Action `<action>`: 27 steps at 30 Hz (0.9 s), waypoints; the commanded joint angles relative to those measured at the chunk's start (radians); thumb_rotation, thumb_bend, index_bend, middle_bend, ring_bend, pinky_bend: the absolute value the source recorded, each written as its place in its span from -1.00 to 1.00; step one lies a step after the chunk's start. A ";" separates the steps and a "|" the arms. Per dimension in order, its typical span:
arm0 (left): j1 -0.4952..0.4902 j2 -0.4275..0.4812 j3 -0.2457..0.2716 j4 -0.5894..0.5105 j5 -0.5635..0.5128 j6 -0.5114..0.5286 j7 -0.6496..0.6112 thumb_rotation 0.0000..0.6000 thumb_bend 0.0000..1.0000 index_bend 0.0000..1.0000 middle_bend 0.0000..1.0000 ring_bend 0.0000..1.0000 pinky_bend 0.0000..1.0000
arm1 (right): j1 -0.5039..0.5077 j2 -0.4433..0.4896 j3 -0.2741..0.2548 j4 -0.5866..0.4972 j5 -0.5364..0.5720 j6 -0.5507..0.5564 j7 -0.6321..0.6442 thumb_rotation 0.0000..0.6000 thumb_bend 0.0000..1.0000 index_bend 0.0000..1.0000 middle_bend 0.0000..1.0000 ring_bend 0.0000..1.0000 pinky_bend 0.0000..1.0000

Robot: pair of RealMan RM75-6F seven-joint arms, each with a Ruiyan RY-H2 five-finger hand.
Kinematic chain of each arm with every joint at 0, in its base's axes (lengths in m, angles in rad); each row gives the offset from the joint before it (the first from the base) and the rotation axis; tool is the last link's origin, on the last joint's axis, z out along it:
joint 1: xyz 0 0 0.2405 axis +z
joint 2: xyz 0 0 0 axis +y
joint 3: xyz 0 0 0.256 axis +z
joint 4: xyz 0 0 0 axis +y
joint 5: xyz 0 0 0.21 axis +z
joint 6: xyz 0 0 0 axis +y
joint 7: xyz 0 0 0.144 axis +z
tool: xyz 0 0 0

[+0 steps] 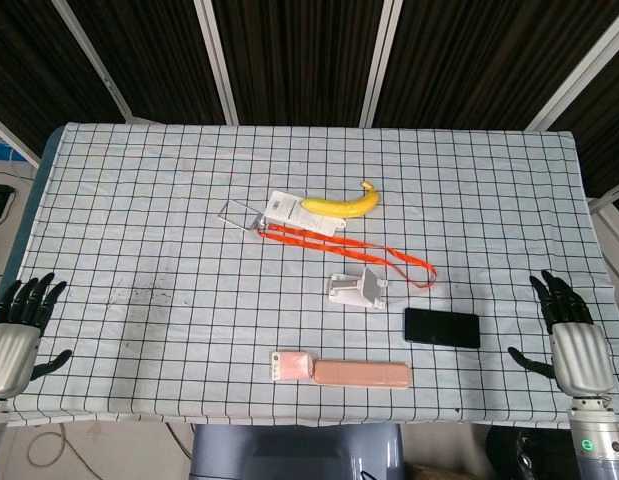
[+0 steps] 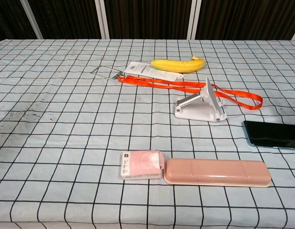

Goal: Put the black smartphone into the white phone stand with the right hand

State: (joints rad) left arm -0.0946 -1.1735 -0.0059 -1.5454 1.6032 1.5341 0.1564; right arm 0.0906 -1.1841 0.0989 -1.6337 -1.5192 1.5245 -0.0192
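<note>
The black smartphone lies flat on the checked cloth at the front right; the chest view shows it at the right edge. Just behind and left of it stands the white phone stand, seen in the chest view with its back plate tilted up. My right hand hovers at the table's right front corner, fingers spread, holding nothing, well right of the phone. My left hand is at the left front corner, also spread and holding nothing. Neither hand shows in the chest view.
A banana lies on a white card behind an orange lanyard that runs to the stand. A pink case and a small pink box lie near the front edge. A dark stain marks the cloth at left.
</note>
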 commanded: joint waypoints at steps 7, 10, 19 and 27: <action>-0.003 -0.001 -0.005 0.003 -0.009 -0.007 -0.002 1.00 -1.00 -1.00 -1.00 -1.00 -1.00 | 0.060 0.000 0.015 -0.116 0.013 -0.083 -0.137 1.00 -0.86 -0.98 -0.87 -0.92 -0.72; -0.005 -0.001 -0.007 0.003 -0.015 -0.012 -0.004 1.00 -1.00 -1.00 -1.00 -1.00 -1.00 | 0.088 -0.014 0.024 -0.151 0.053 -0.134 -0.200 1.00 -0.80 -0.81 -0.71 -0.80 -0.72; -0.006 0.001 -0.007 0.002 -0.013 -0.011 -0.010 1.00 -1.00 -1.00 -1.00 -1.00 -1.00 | 0.145 -0.095 0.041 -0.173 0.178 -0.222 -0.348 1.00 -0.78 -0.65 -0.60 -0.71 -0.72; -0.008 0.002 -0.007 0.002 -0.011 -0.012 -0.016 1.00 -1.00 -1.00 -1.00 -1.00 -1.00 | 0.171 -0.158 0.039 -0.146 0.272 -0.259 -0.425 1.00 -0.72 -0.55 -0.50 -0.61 -0.72</action>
State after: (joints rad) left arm -0.1026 -1.1718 -0.0133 -1.5432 1.5923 1.5223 0.1411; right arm 0.2556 -1.3322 0.1388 -1.7872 -1.2571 1.2714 -0.4346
